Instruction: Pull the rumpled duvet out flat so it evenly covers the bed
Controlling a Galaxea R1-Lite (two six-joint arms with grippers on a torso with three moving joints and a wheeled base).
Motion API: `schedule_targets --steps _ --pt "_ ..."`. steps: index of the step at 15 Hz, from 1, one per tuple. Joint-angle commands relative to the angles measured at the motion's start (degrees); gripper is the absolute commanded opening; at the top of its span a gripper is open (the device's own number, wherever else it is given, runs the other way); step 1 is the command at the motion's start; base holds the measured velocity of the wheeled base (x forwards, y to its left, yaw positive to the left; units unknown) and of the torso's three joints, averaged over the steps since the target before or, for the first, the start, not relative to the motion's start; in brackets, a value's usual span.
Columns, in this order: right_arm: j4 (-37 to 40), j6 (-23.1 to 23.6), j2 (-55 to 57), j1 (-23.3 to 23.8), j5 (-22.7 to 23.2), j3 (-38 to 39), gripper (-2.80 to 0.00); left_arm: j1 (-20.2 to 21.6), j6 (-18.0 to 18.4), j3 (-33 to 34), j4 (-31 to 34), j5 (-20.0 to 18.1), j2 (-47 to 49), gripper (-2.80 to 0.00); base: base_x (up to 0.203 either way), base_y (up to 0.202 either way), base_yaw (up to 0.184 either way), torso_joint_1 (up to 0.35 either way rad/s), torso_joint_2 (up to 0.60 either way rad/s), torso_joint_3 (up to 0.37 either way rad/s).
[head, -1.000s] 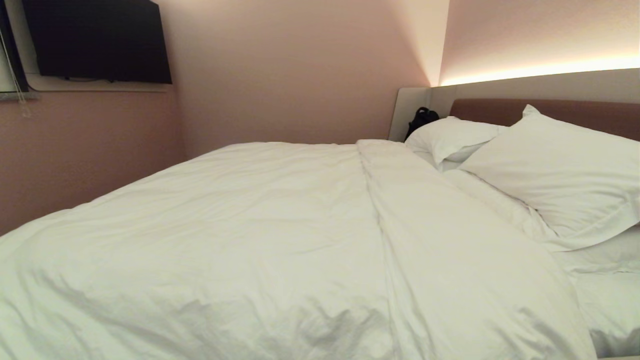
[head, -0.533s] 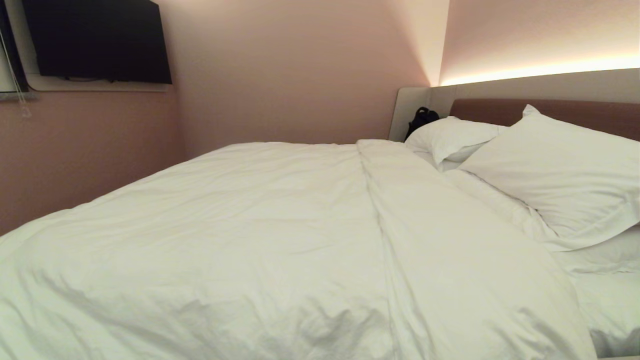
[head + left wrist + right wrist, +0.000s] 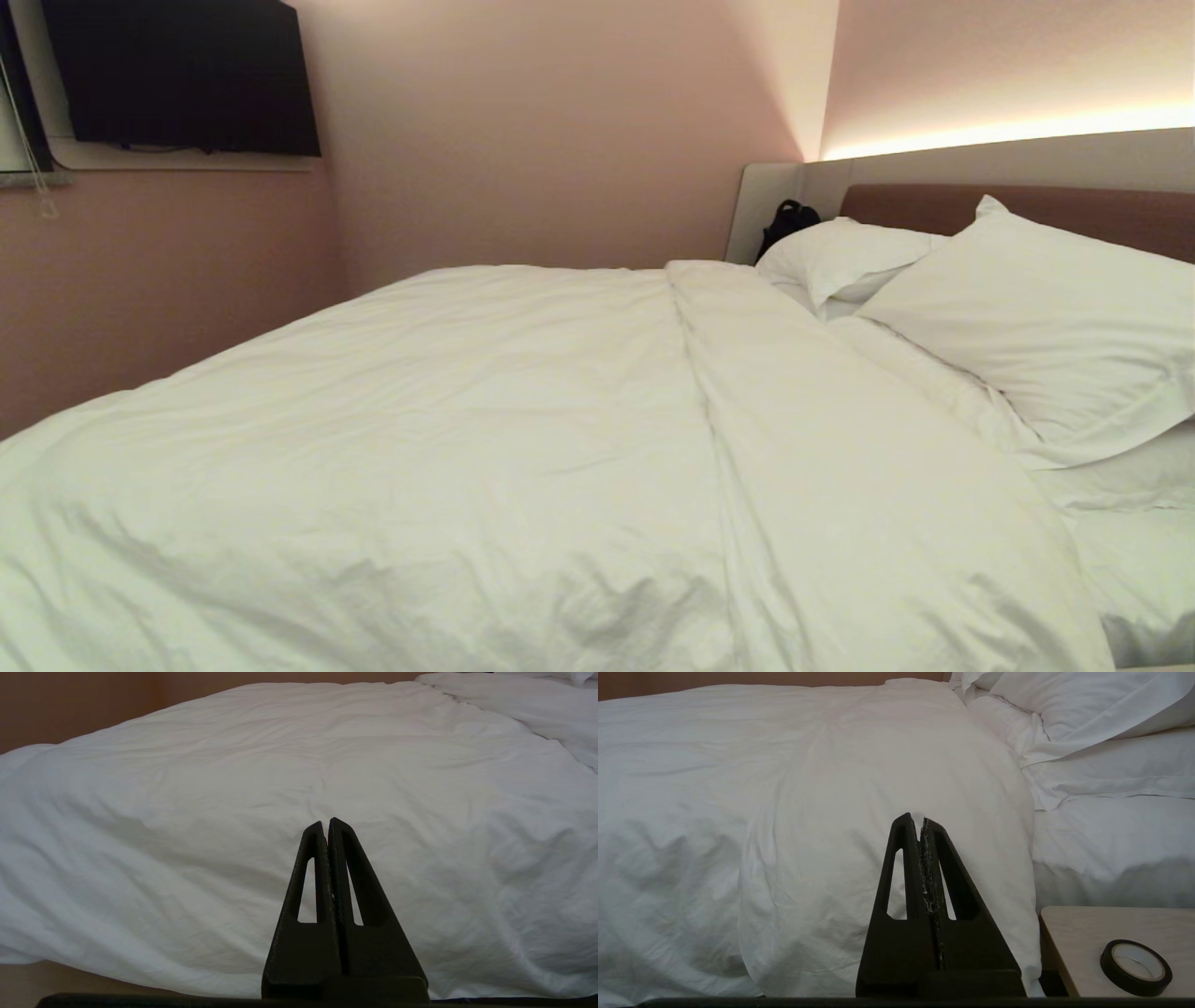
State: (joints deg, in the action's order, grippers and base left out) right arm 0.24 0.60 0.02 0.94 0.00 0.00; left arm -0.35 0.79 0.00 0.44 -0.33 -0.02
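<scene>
White duvet (image 3: 523,448) rumpled over bed (image 3: 1144,569), both grippers' fingers (image 3: 327,833) clenched empty, no writing legible

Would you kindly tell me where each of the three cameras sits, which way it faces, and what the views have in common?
Head view: high on the robot, looking forward and down across the bed and its duvet toward the far wall, with the pillows at the right; none of the robot's body shows.
Left wrist view: low beside the bed, facing the duvet's side; the shut left gripper shows.
Right wrist view: low, nearer the pillows, facing the duvet's folded ridge; the shut right gripper shows, left of a side table with a tape roll.
Shared: all three show the duvet; head and right wrist share the pillows.
</scene>
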Motion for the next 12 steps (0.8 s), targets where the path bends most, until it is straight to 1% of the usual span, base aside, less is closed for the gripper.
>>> schedule_targets --steps 1,12 --pt "0.02 0.02 -0.02 0.03 0.07 0.00 -2.80 0.00 0.09 0.00 0.00 -0.02 0.02 -2.80 0.000 0.000 0.000 0.000 0.00 0.000" --pt "0.02 0.02 -0.02 0.03 0.09 0.00 -2.80 0.00 0.17 0.00 0.00 -0.02 0.02 -2.80 0.000 0.000 0.000 0.000 0.00 0.000"
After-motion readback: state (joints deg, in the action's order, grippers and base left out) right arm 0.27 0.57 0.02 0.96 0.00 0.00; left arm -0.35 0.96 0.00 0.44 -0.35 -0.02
